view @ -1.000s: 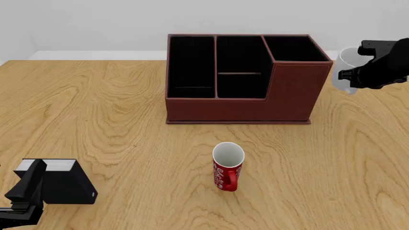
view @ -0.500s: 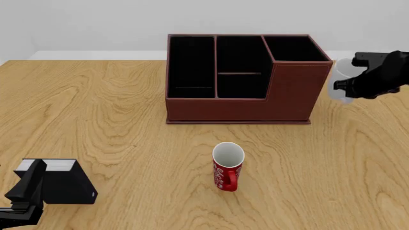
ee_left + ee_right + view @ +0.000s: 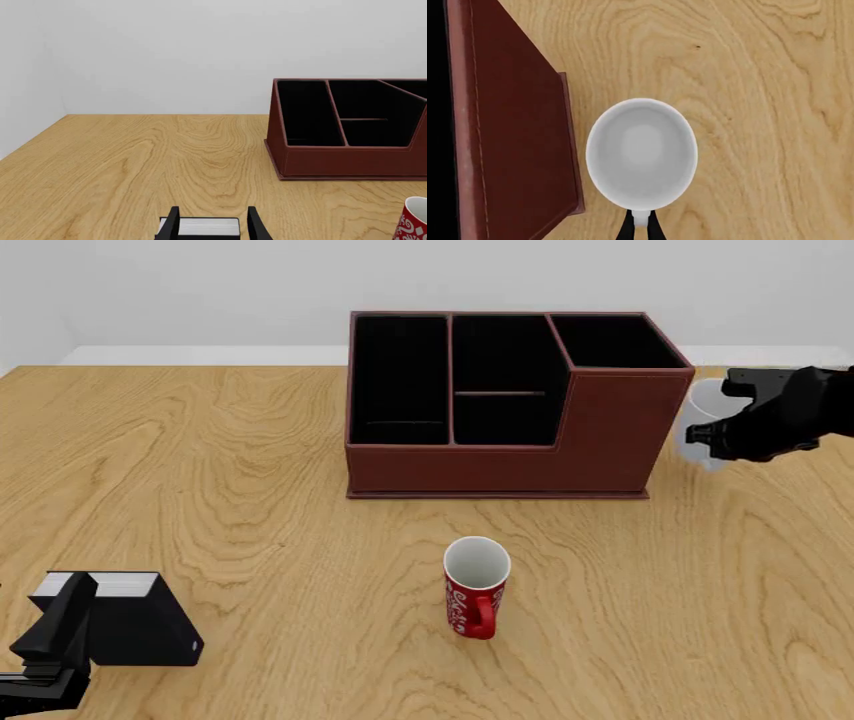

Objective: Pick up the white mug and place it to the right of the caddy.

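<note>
- the wooden table [image 3: 240,460] is seen running back to a pale wall, its grain plain in all three views
- the caddy [image 3: 501,405], a dark red-brown box with black-lined compartments and a taller section at its right end, is set upright toward the far middle of the table; from the left wrist view its left end and front are shown [image 3: 347,127], and from the right wrist view only its right side wall is seen [image 3: 514,125]
- the right gripper [image 3: 727,415] is seen at the right edge of the front view, just right of the caddy's tall end; its jaws are pinched on the handle of the white mug, the two dark fingertips [image 3: 639,231] closed on the handle's sides
- the white mug [image 3: 699,420] is held upright, mouth up, just beside the caddy's right wall; in the right wrist view [image 3: 642,152] a thin strip of table is seen between mug and caddy base; whether its base touches the table cannot be told
- the small black box with a white top [image 3: 127,620] lies at the near left of the table
- the left gripper [image 3: 60,625] is seen at that box, its jaws spread, one finger [image 3: 171,225] on each side of the box [image 3: 200,227]; contact cannot be told
- the red mug [image 3: 475,588], with white lettering, stands upright in front of the caddy, well apart from it
</note>
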